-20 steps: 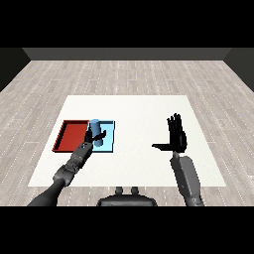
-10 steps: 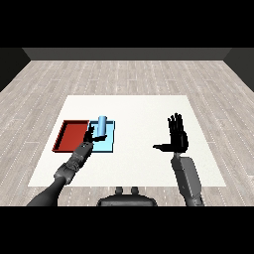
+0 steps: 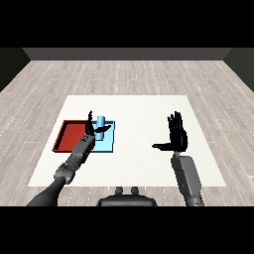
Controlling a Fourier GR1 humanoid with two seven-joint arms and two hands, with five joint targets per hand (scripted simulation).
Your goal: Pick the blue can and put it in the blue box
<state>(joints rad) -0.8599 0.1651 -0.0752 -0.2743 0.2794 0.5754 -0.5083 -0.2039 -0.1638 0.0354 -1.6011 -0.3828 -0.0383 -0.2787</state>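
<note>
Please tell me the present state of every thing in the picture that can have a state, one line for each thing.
blue can: lying on its side in the light blue tray, beside the left hand.
light blue tray: holds the can.
red tray: holds nothing visible.
left hand: open, fingers straight, next to the can.
right hand: open, raised, holding nothing.

No text, label, brand, number or sign can be read anywhere. The blue can (image 3: 100, 127) has a plain side without any print. The red tray (image 3: 69, 136) and the light blue tray (image 3: 108, 141) carry no marking, and the white desk (image 3: 139, 114) has no writing on it.
</note>
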